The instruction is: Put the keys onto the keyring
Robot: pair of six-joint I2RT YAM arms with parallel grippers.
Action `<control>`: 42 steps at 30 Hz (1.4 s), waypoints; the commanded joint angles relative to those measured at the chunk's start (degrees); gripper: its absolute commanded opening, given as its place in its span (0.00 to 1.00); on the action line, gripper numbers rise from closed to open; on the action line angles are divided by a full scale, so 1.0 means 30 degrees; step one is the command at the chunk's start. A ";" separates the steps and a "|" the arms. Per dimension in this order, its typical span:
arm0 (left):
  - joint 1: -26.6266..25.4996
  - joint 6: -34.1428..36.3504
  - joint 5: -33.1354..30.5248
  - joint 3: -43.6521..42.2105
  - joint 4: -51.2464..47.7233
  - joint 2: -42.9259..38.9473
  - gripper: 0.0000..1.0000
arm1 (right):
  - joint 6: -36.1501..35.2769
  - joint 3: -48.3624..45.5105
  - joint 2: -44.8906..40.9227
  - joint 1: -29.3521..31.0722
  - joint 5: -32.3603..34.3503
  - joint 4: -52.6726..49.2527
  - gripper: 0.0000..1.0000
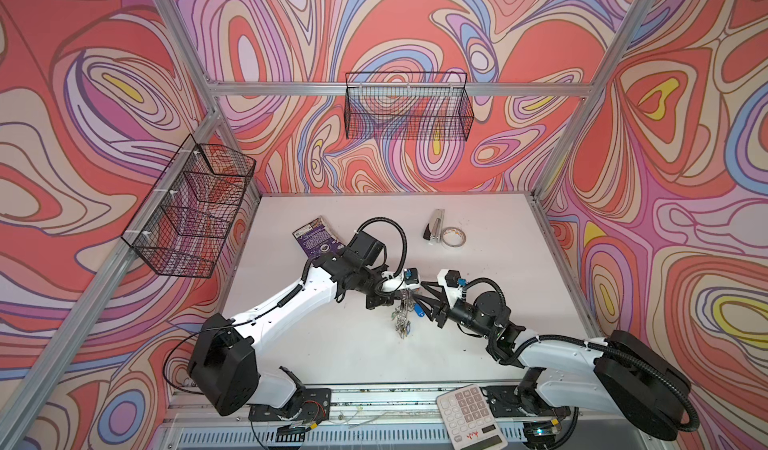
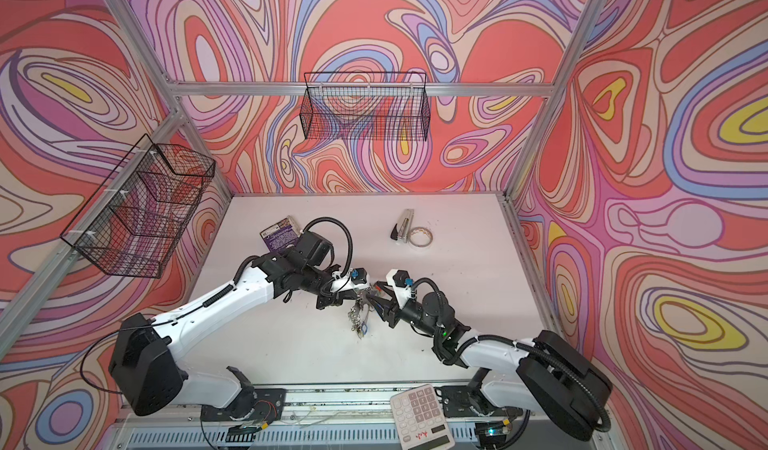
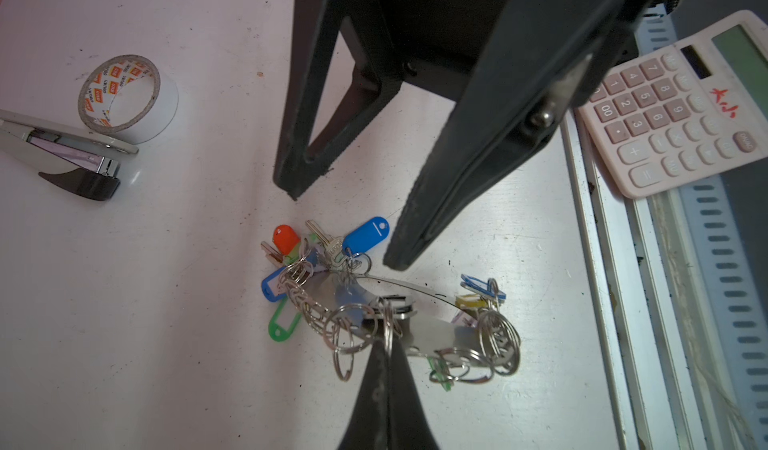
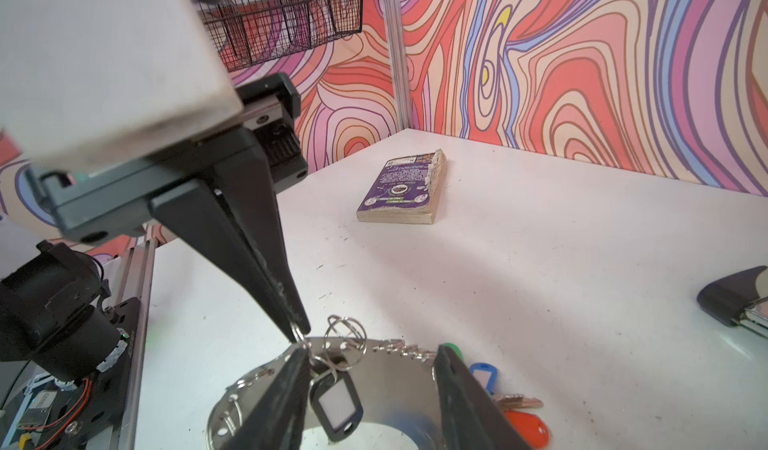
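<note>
Tabletop [image 1: 316,344], white, amid swirl-patterned walls [image 1: 415,11]

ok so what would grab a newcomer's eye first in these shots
The loud swirling pink, red and purple walls dominate both top views. Next, in the middle of the table, comes the keyring, a grey metal plate bristling with rings and colour-tagged keys. The left gripper pinches a small ring at its edge, while the right gripper has its jaws apart either side of the black-tagged key.
</note>
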 commanded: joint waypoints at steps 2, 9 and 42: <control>0.0174 0.0006 0.0447 -0.0287 -0.0376 -0.0267 0.00 | -0.0744 0.0267 0.0693 0.0514 0.0592 -0.0943 0.52; 0.0737 -0.0417 0.1049 -0.0736 0.0178 -0.0386 0.00 | -0.0909 0.0789 0.2342 0.0671 -0.0634 -0.0889 0.51; 0.0804 -0.1525 0.3549 -0.0991 0.1264 -0.0161 0.00 | -0.0107 0.1774 0.4470 0.0735 -0.1873 0.0347 0.37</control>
